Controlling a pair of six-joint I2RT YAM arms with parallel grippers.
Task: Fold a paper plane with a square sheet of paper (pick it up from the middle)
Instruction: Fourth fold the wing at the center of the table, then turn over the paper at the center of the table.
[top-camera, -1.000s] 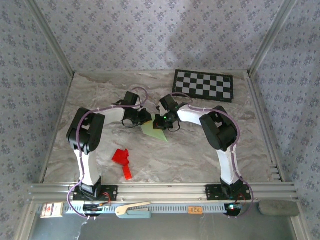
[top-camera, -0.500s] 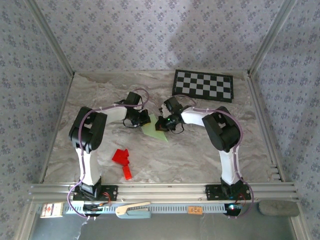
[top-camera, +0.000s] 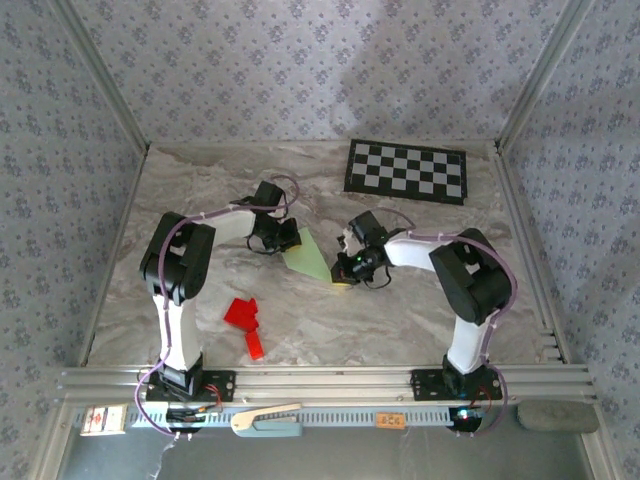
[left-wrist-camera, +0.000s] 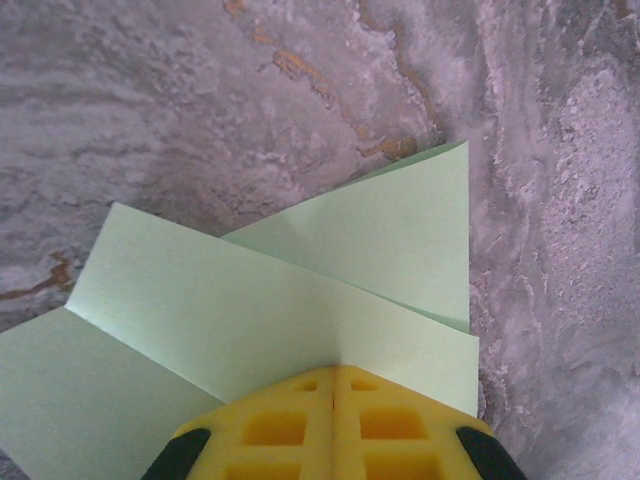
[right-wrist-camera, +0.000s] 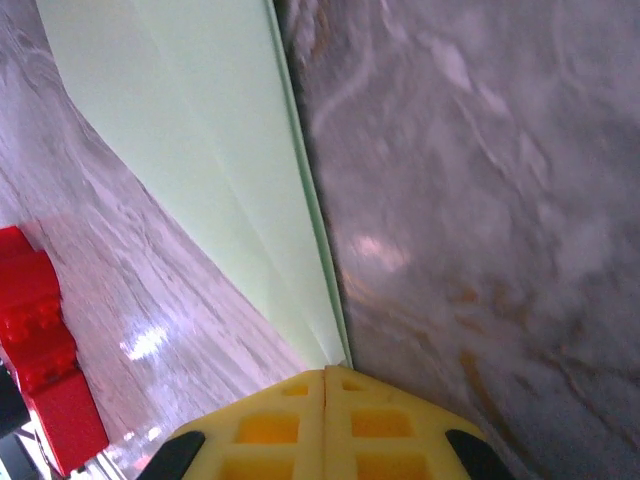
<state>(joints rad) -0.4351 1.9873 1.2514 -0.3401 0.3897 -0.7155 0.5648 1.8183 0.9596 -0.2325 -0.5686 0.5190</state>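
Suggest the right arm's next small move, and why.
Probably lift the right gripper up a little. Shut, it sits at the pointed tip of the paper plane, where the long folded edge ends, so there seems to be no crease left to press. The shut left gripper rests on the wide end.

Pale green paper plane between left fingers and right fingers
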